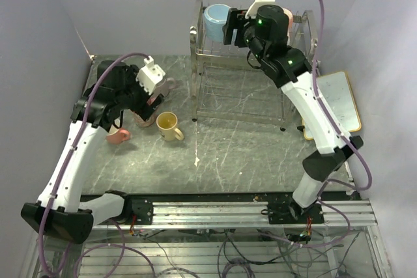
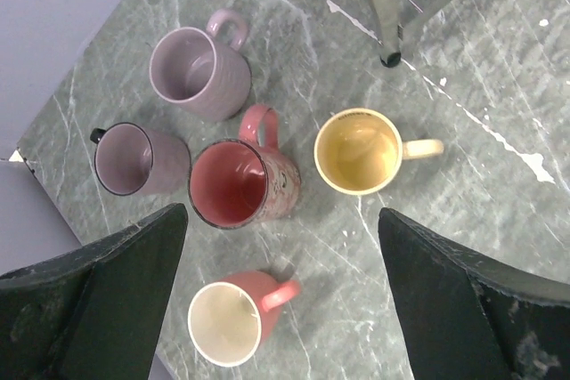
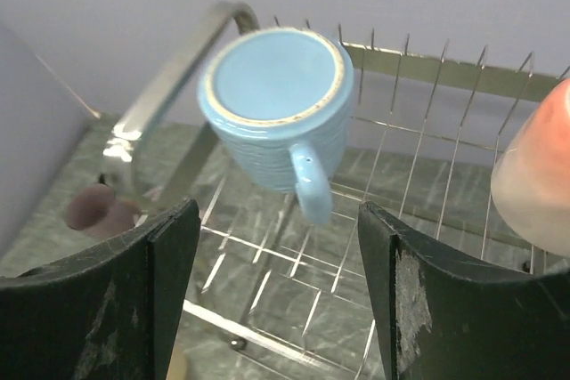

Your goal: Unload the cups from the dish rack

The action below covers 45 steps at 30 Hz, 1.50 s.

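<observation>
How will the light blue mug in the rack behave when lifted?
Likely rigid and heavy for its size: the light blue mug looks like thick ceramic. Its glazed, ribbed wall may be slippery. It sits on the dish rack wires, so it may catch or swing.

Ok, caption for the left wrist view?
Open left gripper over the table: two mauve mugs, red-pink mug, yellow mug, salmon mug.

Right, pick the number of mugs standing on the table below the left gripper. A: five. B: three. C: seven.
A: the left wrist view shows five upright on the table: a mauve mug, a dark-rimmed mauve mug, a red-pink mug, a pale yellow mug and a salmon mug.
</observation>
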Motion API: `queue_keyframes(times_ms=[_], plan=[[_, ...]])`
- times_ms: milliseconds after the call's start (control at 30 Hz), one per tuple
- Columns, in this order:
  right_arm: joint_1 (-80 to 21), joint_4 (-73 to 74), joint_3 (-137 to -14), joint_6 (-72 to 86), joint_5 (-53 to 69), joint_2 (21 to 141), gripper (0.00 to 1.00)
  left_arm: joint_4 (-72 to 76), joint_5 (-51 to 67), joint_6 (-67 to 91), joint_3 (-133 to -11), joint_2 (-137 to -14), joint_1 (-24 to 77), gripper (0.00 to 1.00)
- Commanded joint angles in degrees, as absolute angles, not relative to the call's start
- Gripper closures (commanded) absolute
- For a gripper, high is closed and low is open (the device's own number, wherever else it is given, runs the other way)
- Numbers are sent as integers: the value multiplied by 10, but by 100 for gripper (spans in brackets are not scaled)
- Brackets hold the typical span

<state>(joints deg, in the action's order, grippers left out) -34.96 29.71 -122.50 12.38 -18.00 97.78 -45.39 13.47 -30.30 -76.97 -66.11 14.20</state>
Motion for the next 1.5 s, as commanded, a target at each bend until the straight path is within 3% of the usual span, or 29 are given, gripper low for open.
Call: queue_keyframes(times_ms=[0, 267, 533, 1067, 1467], plan=[[-317, 321, -1260, 70, -146, 1016, 30, -509, 158, -299, -787, -633, 136, 0], [-286, 317, -1298, 72, -84, 1080, 32, -538, 145, -307, -774, -589, 136, 0], [-264, 308, -1297, 81, -32, 1108, 42, -550, 125, -310, -767, -566, 136, 0], [-263, 173, -1203, 75, 14, 1059, 100, -547, 124, -291, -738, -548, 136, 2], [-264, 84, -1143, 64, 0, 998, 100, -561, 117, -269, -739, -545, 136, 2]])
